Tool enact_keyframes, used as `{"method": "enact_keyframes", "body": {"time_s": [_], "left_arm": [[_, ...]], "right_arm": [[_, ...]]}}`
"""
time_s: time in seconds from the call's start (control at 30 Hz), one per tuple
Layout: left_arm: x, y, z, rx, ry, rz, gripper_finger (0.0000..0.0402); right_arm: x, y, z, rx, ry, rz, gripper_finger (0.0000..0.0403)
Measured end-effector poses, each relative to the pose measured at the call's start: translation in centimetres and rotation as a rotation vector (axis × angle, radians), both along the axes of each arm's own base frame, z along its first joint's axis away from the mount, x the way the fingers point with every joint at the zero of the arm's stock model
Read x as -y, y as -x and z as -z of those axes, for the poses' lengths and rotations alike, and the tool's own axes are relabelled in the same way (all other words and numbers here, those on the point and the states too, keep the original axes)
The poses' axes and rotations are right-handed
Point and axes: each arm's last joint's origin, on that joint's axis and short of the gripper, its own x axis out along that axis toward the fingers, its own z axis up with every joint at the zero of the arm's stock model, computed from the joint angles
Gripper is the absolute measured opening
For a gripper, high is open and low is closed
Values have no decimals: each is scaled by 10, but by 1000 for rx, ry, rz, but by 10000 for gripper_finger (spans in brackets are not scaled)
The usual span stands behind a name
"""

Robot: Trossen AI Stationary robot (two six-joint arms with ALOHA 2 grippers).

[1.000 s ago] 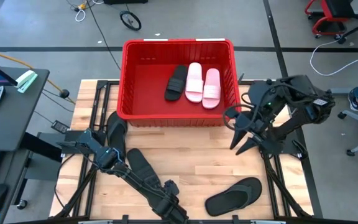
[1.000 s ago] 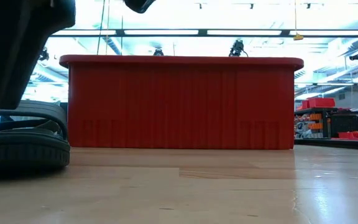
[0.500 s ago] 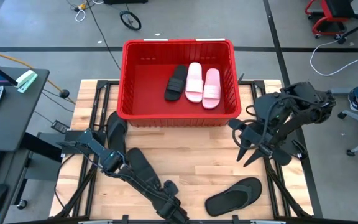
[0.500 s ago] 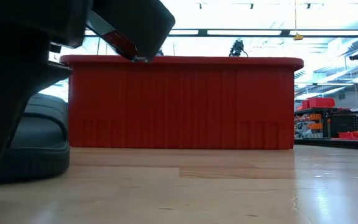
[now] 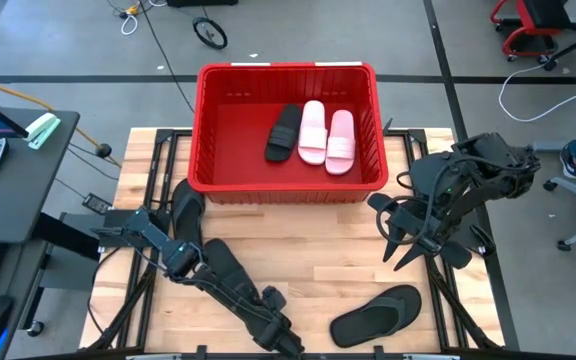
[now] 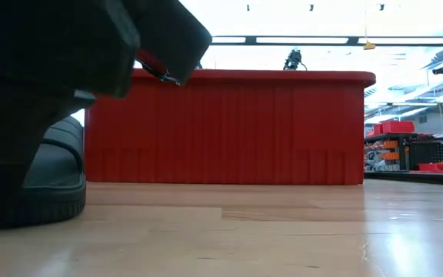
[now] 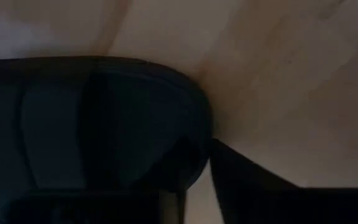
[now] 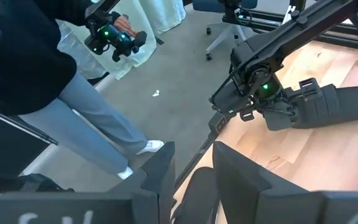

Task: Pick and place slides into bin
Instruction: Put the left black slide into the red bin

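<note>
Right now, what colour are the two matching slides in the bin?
Pale pink slides, clearest in the high view.

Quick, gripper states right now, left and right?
Left gripper: closing; it is down at a black slide.
Right gripper: open, empty, beside the bin.

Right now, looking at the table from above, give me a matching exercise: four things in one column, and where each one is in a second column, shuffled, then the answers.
Column one:
1. pink slides
2. black slide with the curved sole
3. left gripper
4. right gripper

Column two:
A. over the table's front edge, at a black slide
B. inside the red bin, side by side
C. lying on the wood near the table's front right
D. above bare wood, right of the bin's front corner

Pairs: 1-B, 2-C, 3-A, 4-D
</note>
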Motion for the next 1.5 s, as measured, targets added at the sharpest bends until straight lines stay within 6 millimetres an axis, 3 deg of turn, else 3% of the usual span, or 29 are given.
{"method": "enact_keyframes", "body": {"time_s": [0.1,0.23,0.4,0.53,0.73,0.87,1.0,1.17,1.37,1.5], "left_arm": [[0,1,-6,2,26,-2,16],[1,1,-32,74,89,-25,14],[0,20,-96,195,161,-83,10],[-5,46,-156,350,211,-104,9],[-19,80,-238,791,181,-3,9],[-38,96,-288,1062,57,143,9],[-80,114,-326,1171,-209,231,9],[-150,125,-353,1059,-454,316,9],[-245,120,-348,675,-529,404,9],[-312,112,-338,501,-468,442,9]], "right_arm": [[0,0,0,0,0,0,113],[0,0,0,10,7,-7,113],[1,-1,0,18,36,36,113],[2,-2,1,-10,28,93,113],[2,-2,1,-16,24,98,113],[2,-2,1,6,42,80,113],[2,-2,1,34,63,57,113],[2,-2,1,77,97,21,113],[4,-3,1,169,222,31,113],[11,-7,2,193,361,215,113]]}}
